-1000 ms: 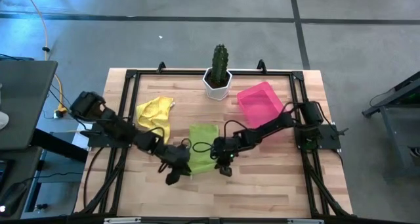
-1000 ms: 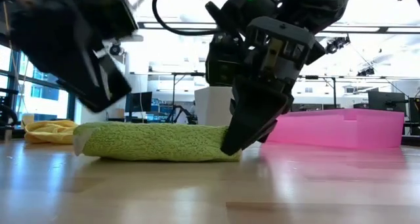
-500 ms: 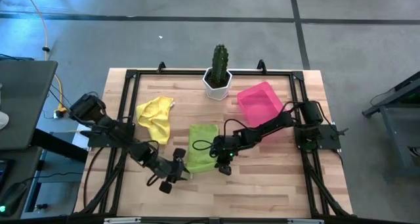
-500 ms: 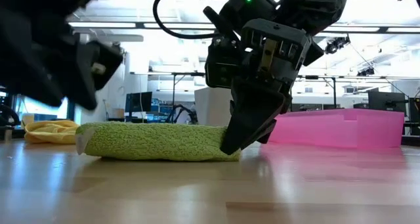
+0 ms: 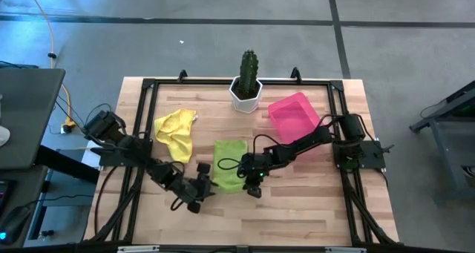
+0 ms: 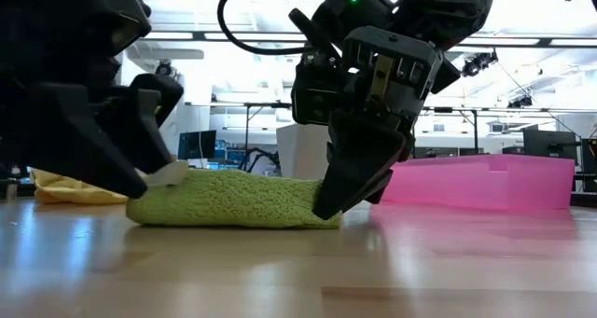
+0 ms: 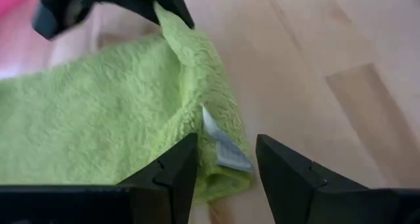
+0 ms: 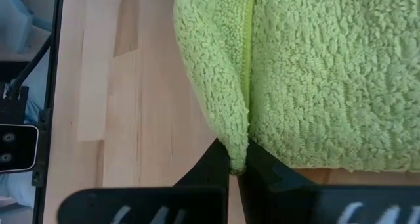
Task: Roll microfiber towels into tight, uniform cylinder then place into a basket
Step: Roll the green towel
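The lime green towel [image 5: 228, 166] lies flat on the table's middle, with a fold along its near edge. My right gripper [image 5: 251, 187] is shut on its near right corner. My left gripper [image 5: 201, 191] is open and low at the towel's near left corner, where a white tag [image 7: 223, 149] sticks up between its fingers. The yellow towel [image 5: 175, 127] lies crumpled at the far left. The pink tray [image 5: 295, 116] stands at the far right. My left gripper slants down from the table's near left, its open fingers on either side of the towel's near left corner [image 7: 209, 129]. One finger [image 6: 140, 159] lies against the towel's left end, which rests on the table. My right gripper pinches the corner of the towel's folded near edge [image 8: 235, 145] between its two fingers. It has several layers. The fingers slant down from the right, and their tips [image 6: 326, 204] are at the table. The towel lies slack on the wood.
A white pot with a cactus [image 5: 246, 90] stands at the far middle, beside the pink tray. A black frame [image 5: 141, 119] runs round the table top. Bare wood lies near the front edge [image 5: 297, 216].
My left gripper has come down from above the towel's left end to the table and moved in against that end. The towel's left end has been pushed a little toward the right, and its white tag now stands up.
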Robot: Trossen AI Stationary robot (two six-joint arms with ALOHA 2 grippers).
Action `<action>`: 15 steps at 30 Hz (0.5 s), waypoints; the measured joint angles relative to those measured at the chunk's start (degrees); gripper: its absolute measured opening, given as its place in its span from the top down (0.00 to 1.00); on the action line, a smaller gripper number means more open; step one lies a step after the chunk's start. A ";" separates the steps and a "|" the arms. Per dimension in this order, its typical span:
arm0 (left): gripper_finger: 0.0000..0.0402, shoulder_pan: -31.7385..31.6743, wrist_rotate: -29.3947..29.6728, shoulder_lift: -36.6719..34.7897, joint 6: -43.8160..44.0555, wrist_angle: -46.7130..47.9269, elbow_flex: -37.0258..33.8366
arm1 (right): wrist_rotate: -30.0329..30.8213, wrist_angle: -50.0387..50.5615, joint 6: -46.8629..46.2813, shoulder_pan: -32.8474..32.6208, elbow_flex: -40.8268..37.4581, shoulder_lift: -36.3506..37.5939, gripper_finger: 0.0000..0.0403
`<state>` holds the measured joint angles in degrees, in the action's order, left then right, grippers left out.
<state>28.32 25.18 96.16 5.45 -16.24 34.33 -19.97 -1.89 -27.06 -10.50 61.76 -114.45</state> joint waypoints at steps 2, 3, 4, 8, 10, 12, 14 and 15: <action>0.63 -0.55 -0.30 0.00 -0.38 0.22 0.00 | 0.00 -0.02 0.03 0.00 0.00 -0.01 1.00; 0.63 -0.94 -1.21 0.04 -0.10 0.53 0.00 | 0.01 -0.02 0.03 0.00 0.00 0.01 1.00; 0.63 -1.45 -1.96 0.46 0.29 0.48 0.01 | 0.02 -0.02 0.03 0.00 0.00 0.01 1.00; 0.63 -2.88 -2.57 1.88 0.32 0.81 0.02 | 0.09 -0.21 0.05 0.00 0.00 -0.01 1.00; 0.63 -3.64 -3.03 2.68 0.93 0.80 0.02 | 0.28 -0.57 0.06 0.00 -0.02 -0.01 1.00; 0.63 -4.28 -4.03 3.02 2.39 0.74 0.10 | 0.28 -0.69 0.33 0.00 -0.02 -0.01 1.00; 0.63 -4.84 -5.94 3.15 4.23 0.72 0.17 | 0.31 -0.75 0.47 -0.02 -0.02 -0.01 0.99; 0.63 -5.09 -7.06 3.15 5.20 0.73 0.17 | 0.36 -0.79 0.51 -0.02 -0.02 -0.01 0.98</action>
<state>23.23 18.12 99.31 10.66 -15.51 34.50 -19.61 -2.68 -26.55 -10.52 61.73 -114.45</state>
